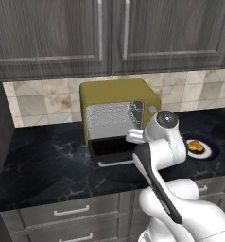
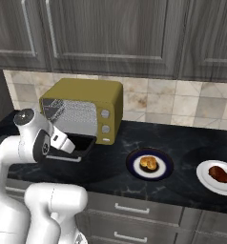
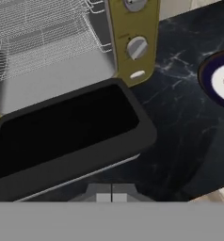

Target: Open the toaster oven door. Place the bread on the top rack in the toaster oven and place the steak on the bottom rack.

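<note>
The toaster oven door [image 3: 67, 136] hangs open. The bread [image 2: 148, 163] and steak [image 2: 219, 174] wait on plates, right. The gripper [image 3: 111, 196] is closed, empty.

Counter [image 1: 48, 160]: black polished stone, white-veined, faintly glossy. Oven [image 1: 115, 94]: matt mustard-yellow shell, looks like painted metal; two smooth pale knobs [image 3: 136, 47], satiny. Door [image 3: 67, 132]: dark smooth glass in a black matt frame, silvery bar handle [image 1: 115, 163]. Racks [image 3: 38, 28]: thin grey wire grid, metallic; inner walls grey, mesh-textured. Cabinets [image 2: 110, 33]: grey wood, visible grain, matt, with brushed-metal pulls. Backsplash [image 2: 191, 107]: beige stone tiles, mottled. Plate [image 2: 149, 163]: glossy dark-blue rim, white centre. Arm [image 1: 166, 142]: smooth white plastic, slight sheen.
</note>
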